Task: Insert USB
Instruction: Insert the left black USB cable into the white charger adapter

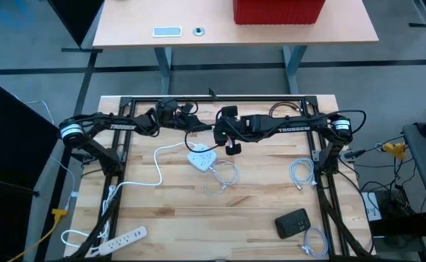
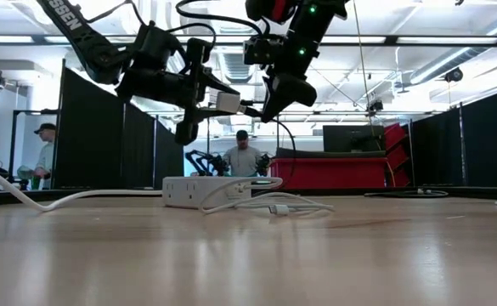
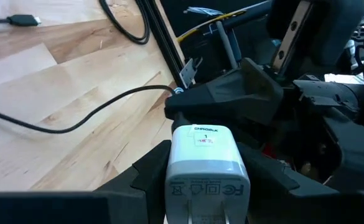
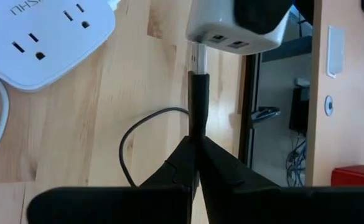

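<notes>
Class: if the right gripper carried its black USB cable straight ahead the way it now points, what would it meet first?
Probably the white charger block in the left gripper: the right gripper's black USB plug already touches its port face.

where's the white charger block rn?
The white charger block is held in the left gripper, in mid-air above the white power strip, meeting the black USB cable in the right gripper.
</notes>
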